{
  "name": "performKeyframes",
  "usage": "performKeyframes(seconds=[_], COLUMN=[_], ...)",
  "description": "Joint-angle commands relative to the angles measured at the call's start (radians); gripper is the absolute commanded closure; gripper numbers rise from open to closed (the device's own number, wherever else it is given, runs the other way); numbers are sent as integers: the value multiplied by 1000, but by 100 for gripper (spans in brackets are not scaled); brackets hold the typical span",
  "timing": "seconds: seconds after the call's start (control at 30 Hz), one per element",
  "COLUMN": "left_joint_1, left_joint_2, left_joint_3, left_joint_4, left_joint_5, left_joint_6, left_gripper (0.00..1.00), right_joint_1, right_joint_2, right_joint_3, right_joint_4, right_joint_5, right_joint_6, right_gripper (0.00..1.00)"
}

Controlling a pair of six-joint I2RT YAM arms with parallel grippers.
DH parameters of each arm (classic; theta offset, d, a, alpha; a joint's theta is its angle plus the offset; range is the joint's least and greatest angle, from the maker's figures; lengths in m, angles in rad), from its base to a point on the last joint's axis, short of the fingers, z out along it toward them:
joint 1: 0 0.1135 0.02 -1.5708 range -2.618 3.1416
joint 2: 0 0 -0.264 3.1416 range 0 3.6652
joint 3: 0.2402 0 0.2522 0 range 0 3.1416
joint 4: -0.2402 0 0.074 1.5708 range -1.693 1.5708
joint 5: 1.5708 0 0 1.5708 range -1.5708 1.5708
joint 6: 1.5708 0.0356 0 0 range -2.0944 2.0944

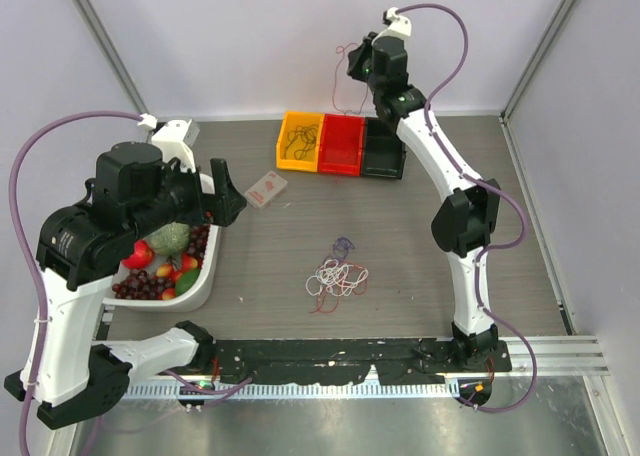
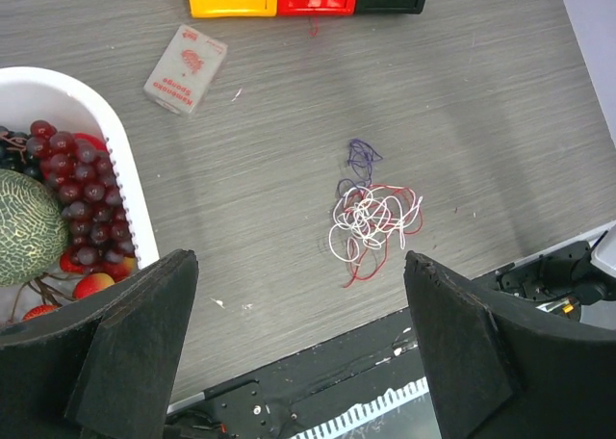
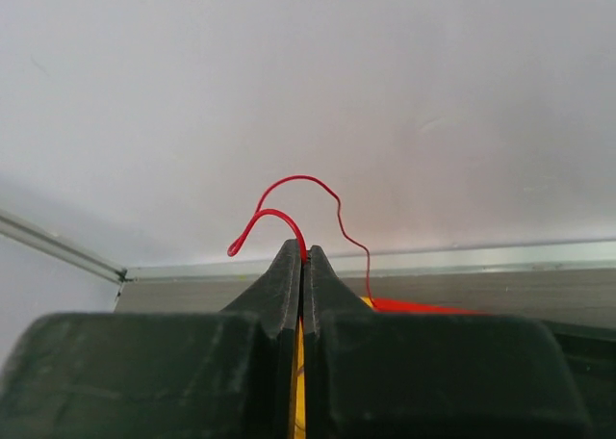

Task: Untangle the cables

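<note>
Grey wood-grain table (image 1: 429, 270), white walls (image 1: 250, 46) | left pincer (image 2: 298, 304) released | right pincer (image 3: 303, 261) grasping red cable (image 3: 298, 178)

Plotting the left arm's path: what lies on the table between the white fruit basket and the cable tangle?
Nothing but bare tabletop between basket and cable tangle; the left wrist view shows it.

cable tangle (image 1: 337, 276) sitting roughly in the middle, fruit basket (image 1: 205, 281) at the left edge, small packet (image 1: 266, 189) just to the right of it, row of three bins (image 1: 340, 168) at the back, loose cable (image 1: 303, 136) in the leftmost bin, right gripper (image 3: 303, 256) up above them pinching a cable strand (image 3: 289, 184)
</note>
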Motion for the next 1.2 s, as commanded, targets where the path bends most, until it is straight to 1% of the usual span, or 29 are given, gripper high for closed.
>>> performKeyframes(seconds=[0.0, 0.1, 0.27, 0.43, 0.6, 0.7, 0.87, 1.17], left_joint_1=[1, 1, 3, 1, 1, 3, 1, 1], left_joint_2=[-4, 4, 18, 21, 22, 27, 32, 33], left_joint_3=[15, 19, 31, 36, 33, 27, 12, -7], left_joint_4=[16, 21, 21, 10, 10, 19, 42, 65], left_joint_5=[-17, -19, -19, -23, -16, -4, 15, 42], left_joint_6=[32, 32, 28, 23, 22, 20, 14, -6], left_gripper=[8, 8, 8, 8, 8, 8, 8, 8], right_joint_1=[-12, -12, -14, -11, -11, 0, 9, 49], right_joint_2=[-11, -2, 18, 8, -32, -54, -109, -229], right_joint_3=[126, 163, 165, 84, 18, 22, 76, 42], right_joint_4=[27, 27, 38, 56, 72, 59, 19, 21], right_joint_5=[1, -16, -21, -55, -81, -85, -73, -67], right_joint_6=[-34, -28, -16, 14, 40, 17, -29, -48], right_gripper=[99, 99, 99, 99, 99, 99, 99, 99])
